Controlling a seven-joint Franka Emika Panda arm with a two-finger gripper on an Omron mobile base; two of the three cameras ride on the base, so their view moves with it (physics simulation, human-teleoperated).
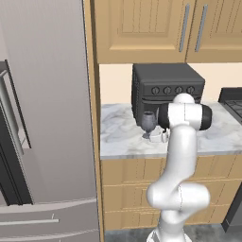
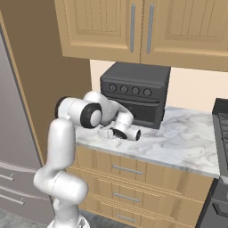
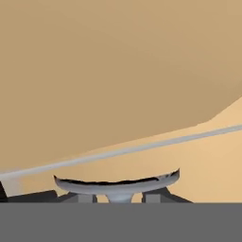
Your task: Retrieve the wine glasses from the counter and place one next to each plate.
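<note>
I see the counter point(image 1: 123, 134) mid-frame in the left base view, with a wine glass point(image 1: 148, 122) standing upright at its centre before the dark oven point(image 1: 165, 90). My gripper point(image 1: 158, 136) sits at its stem; I cannot tell if it's clamped. It looks light, brittle and slick, so I'd pinch the stem gently.

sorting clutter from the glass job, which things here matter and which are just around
Job:
- wine glass, between the gripper's fingers
- counter
- gripper

Just around:
- toaster oven
- fridge
- cabinets
- stove
</note>
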